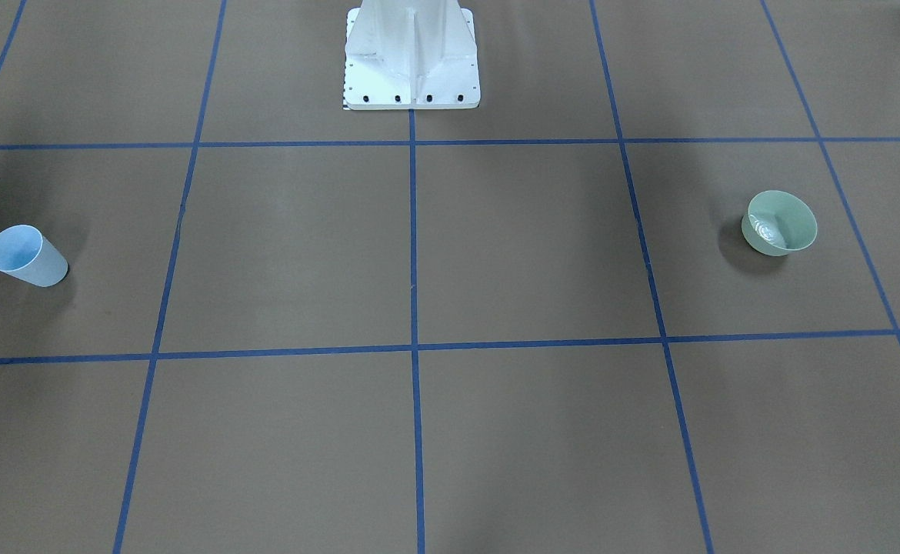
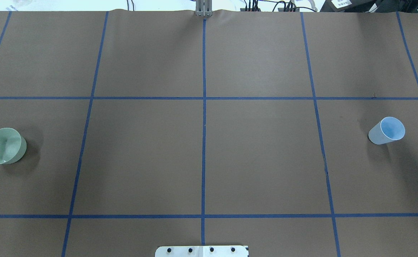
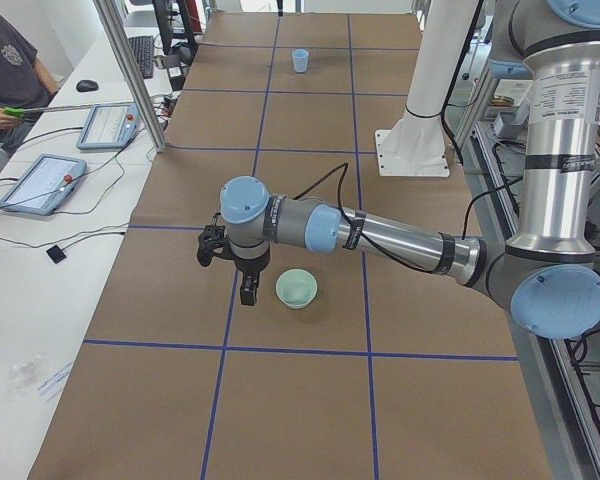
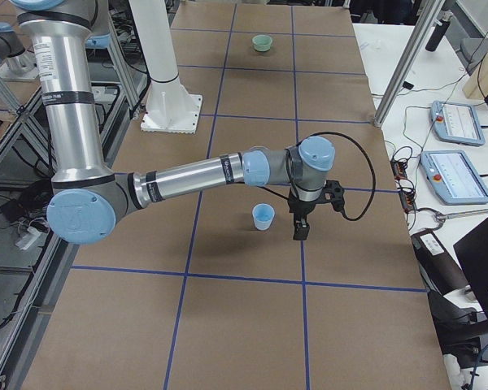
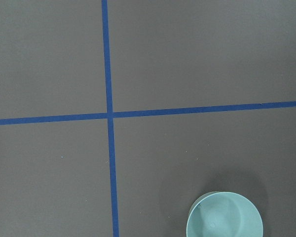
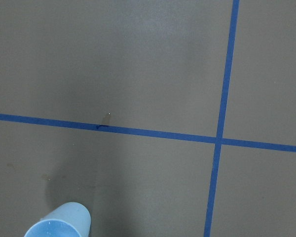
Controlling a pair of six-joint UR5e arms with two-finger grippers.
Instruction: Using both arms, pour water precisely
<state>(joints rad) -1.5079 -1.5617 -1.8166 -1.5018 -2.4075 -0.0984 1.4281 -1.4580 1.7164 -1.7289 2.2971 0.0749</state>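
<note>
Brown paper covers the surface (image 2: 259,153). The left arm (image 3: 400,238) stretches low and level, the left tool (image 3: 247,296) pointing down just beside the green bowl (image 1: 779,223) near the surface's left end edge; wide or narrow, I cannot tell. The water (image 1: 765,228) seems to glint inside that bowl. The right arm (image 4: 187,175) reaches likewise, the right tool (image 4: 299,231), equally unreadable, beside the blue cup (image 1: 28,256) near the right end edge.
</note>
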